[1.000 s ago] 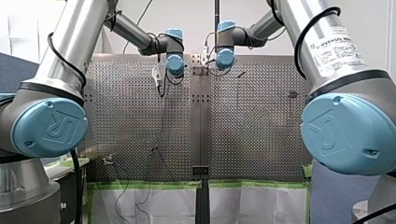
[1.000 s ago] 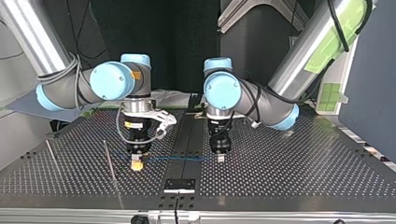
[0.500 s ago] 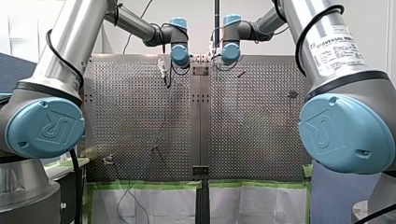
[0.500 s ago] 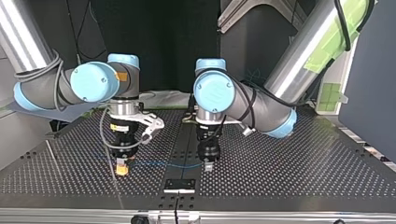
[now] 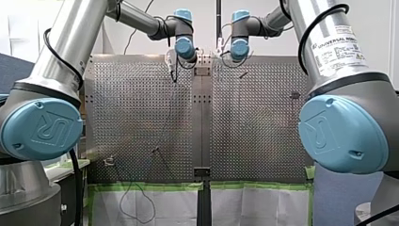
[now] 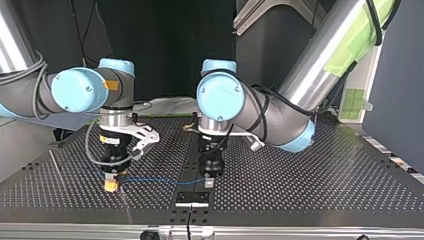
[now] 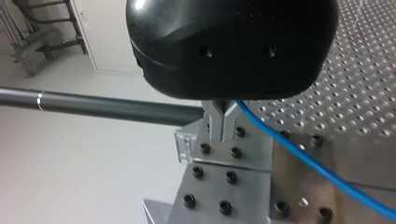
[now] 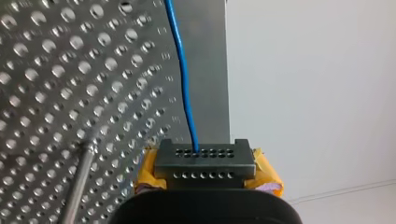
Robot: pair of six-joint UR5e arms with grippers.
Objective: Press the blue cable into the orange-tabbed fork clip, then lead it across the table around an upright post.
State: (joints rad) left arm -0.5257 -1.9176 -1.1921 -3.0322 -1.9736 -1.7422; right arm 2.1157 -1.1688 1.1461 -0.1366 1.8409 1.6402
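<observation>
Nearest in the top view, a thin post is seen on the table, just beside the right gripper. That gripper, with yellow pads, is clenched on the cable, which is seen running in between the pads in the right wrist view. The cable is stretched low over the table to the left gripper, whose metal fingers are pinched together on it in the left wrist view. The fork clip cannot be made out, so the cable is judged not yet pressed in. No container is shown. With the span held at both ends, a slip through one pinch is to be feared if the arms are drawn apart. The post could be struck by the right gripper, or the cable caught on its wrong side, since little room is left there.
</observation>
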